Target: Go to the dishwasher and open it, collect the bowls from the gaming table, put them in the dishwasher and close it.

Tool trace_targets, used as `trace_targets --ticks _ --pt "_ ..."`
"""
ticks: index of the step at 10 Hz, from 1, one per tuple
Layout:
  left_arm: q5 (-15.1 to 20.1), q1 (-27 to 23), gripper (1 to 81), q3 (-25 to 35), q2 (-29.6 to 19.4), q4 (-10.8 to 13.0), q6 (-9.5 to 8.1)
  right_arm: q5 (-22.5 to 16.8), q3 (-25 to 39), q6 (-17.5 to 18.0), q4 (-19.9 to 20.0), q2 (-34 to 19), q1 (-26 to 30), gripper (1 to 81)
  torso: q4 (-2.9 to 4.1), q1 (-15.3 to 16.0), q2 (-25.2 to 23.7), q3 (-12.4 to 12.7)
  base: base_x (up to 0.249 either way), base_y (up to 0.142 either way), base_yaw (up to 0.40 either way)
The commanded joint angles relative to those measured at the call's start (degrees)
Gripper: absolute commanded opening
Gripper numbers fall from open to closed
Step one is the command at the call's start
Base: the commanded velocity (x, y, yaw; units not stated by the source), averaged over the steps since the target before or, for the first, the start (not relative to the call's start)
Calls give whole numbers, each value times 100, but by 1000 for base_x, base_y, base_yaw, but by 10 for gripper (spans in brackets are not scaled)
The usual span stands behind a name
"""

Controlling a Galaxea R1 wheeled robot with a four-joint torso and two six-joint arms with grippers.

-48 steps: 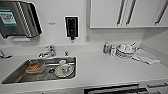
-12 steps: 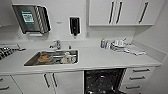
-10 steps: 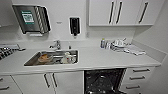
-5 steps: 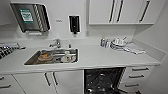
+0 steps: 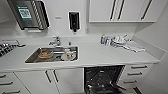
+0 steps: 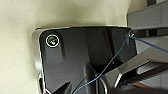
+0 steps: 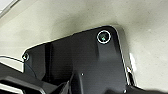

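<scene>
The dishwasher (image 5: 102,79) stands open under the white counter (image 5: 100,56), showing a dark interior with racks, and its door is lowered toward me at the bottom of the head view. The gaming table is out of view. I cannot pick out the bowls with certainty. Some dishes lie in the steel sink (image 5: 32,58), and a pile of dishes (image 5: 118,41) sits on the counter at the right. In both wrist views the arms' dark plates hang over a pale floor.
White cabinet doors (image 5: 62,80) stand left of the dishwasher and drawers (image 5: 135,73) right of it. A faucet (image 5: 56,41), a wall soap dispenser (image 5: 74,21) and a paper-towel dispenser (image 5: 28,13) are above the counter. Upper cabinets (image 5: 125,10) hang at the right.
The camera has drawn back from the counter since the oldest frame, so the open dishwasher and the lower cabinets have come into view. Over the last second the view has shifted only slightly.
</scene>
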Motion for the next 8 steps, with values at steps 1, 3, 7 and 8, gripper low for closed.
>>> trace_targets --ticks 1,3,7,8 --pt "306 4 811 -327 154 27 15 1510 -1865 -18 -216 783 -169 811 0 -354 549 556 0 0 0" --pt "297 74 811 -574 375 89 15 1617 -2263 -18 -216 987 -195 811 0 -544 851 796 0 0 0" --pt "235 171 811 -1127 848 185 15 1573 -2842 -27 -277 1355 -196 811 0 -1058 1627 1414 0 0 0" --pt "235 171 811 -1214 937 185 15 1573 -2939 -53 -285 1426 -196 811 0 -1193 1823 1139 0 0 0"
